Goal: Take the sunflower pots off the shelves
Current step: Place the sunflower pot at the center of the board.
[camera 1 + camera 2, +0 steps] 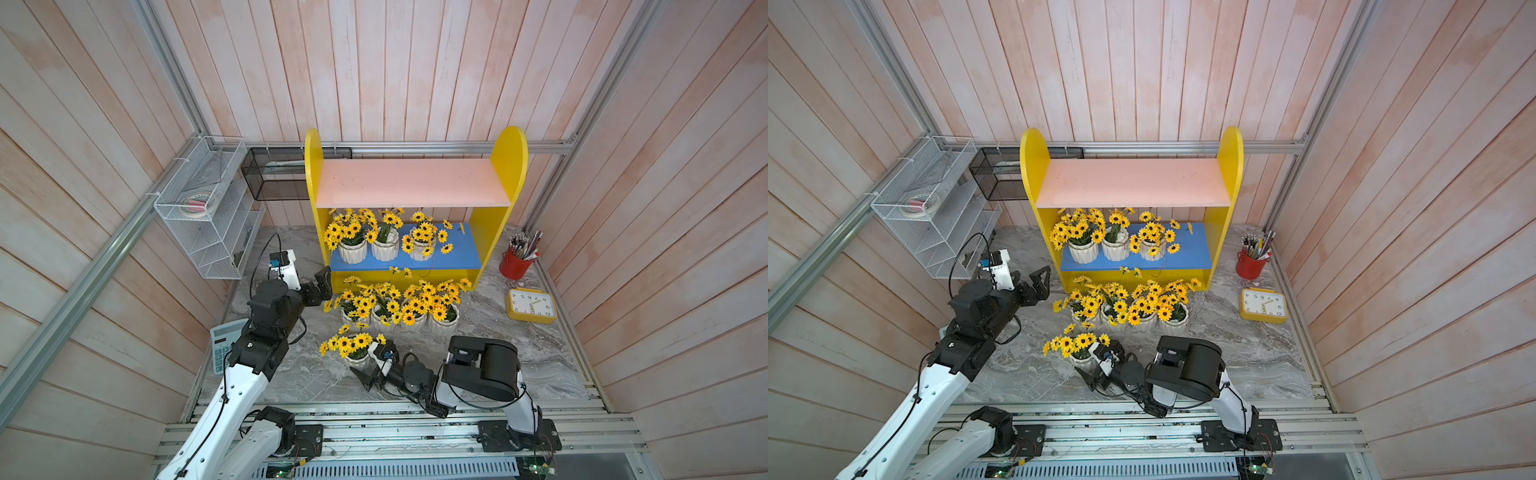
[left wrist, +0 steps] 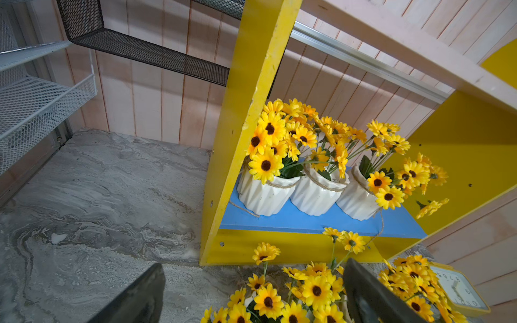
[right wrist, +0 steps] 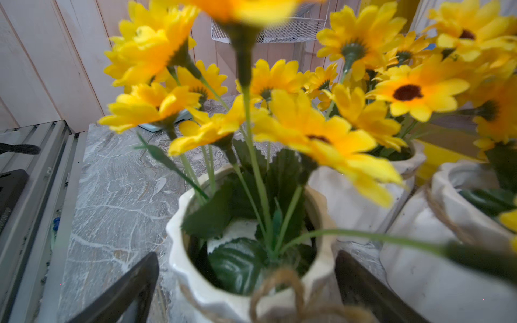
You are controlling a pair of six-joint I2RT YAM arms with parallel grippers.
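The shelves are a yellow unit (image 1: pixel 505 166) with a bare pink upper board (image 1: pixel 411 183) and a blue lower board (image 1: pixel 461 253). Three sunflower pots (image 1: pixel 385 249) stand side by side on the blue board, at its left end (image 2: pixel 316 195). Several more pots (image 1: pixel 399 320) stand in a row on the table in front of the unit. One pot (image 1: pixel 358 361) stands alone nearer the front. My right gripper (image 3: pixel 245 256) is open around this pot, with a gap at each finger. My left gripper (image 1: pixel 326 286) hangs open and empty by the unit's lower left corner, above the row's flowers (image 2: pixel 268 300).
A white wire rack (image 1: pixel 203 208) and a black mesh basket (image 1: pixel 274 174) hang on the walls left of the unit. A red pencil cup (image 1: pixel 515 264) and a yellow clock (image 1: pixel 531 305) sit at the right. A calculator (image 1: pixel 220 345) lies under the left arm.
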